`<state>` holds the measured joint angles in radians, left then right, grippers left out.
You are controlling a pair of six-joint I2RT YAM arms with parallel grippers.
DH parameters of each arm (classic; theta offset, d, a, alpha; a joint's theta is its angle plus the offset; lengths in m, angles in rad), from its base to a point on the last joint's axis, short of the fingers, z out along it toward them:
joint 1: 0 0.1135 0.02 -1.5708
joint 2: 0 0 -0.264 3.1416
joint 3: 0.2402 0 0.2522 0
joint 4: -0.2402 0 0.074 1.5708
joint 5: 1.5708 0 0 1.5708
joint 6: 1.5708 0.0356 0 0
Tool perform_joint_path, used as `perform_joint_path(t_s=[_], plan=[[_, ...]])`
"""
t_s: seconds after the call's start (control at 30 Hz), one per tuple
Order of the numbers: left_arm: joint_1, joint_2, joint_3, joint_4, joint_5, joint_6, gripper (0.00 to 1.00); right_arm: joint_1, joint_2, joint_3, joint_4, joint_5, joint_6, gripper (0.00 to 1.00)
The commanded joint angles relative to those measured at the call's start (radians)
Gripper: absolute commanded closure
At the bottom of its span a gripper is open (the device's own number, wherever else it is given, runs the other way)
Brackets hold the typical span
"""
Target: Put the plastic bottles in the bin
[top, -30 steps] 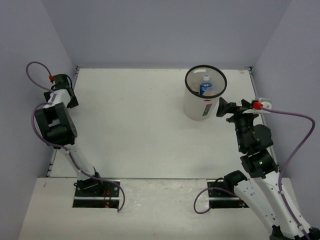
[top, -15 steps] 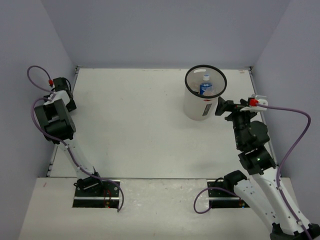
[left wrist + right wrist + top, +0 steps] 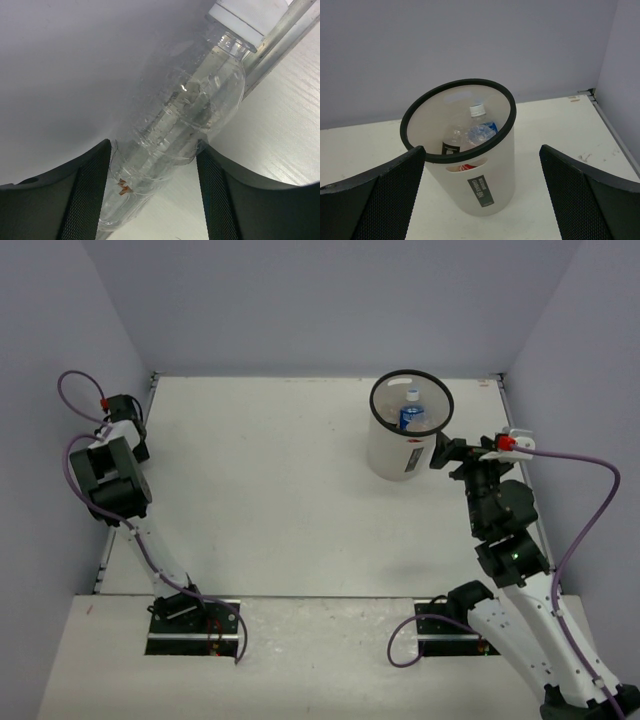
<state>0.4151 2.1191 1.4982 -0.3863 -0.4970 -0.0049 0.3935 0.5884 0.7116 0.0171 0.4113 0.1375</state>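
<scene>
Where wall [image 3: 75,60] meets table [image 3: 280,125], far left: clear bottle [image 3: 200,100] (white cap [image 3: 245,17]) straddled by left claw [image 3: 152,147], fingers [image 3: 90,190] close at both sides; pinching or not, cannot tell. Right: right claw [image 3: 482,148] spread wide, facing bin [image 3: 495,165]; bottles [image 3: 480,131] inside.

The overhead view looks down over the whole worktop [image 3: 260,490], the bin [image 3: 408,435] far right. The right wrist view shares that bin, close from its right. Well left of it, the left wrist view hugs a clear bottle [image 3: 185,125].

The left arm [image 3: 113,483] and right arm [image 3: 508,540] are white and black — each trails a looping purple cable [image 3: 560,453], red-tipped.
</scene>
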Motion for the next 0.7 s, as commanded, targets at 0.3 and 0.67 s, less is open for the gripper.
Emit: perform_joint_path(t_s=[0.3,0.67], plan=[[0.017,-0.293,-0.032,0.071,0.29,-0.133,1.0,-0.001,-0.012,-0.019,0.052,0.031,0.008,0.01],[-0.116,-0.481,-0.054,0.147,0.489,-0.206,1.0,-0.001,-0.031,-0.021,0.049,0.001,0.023,0.01]])
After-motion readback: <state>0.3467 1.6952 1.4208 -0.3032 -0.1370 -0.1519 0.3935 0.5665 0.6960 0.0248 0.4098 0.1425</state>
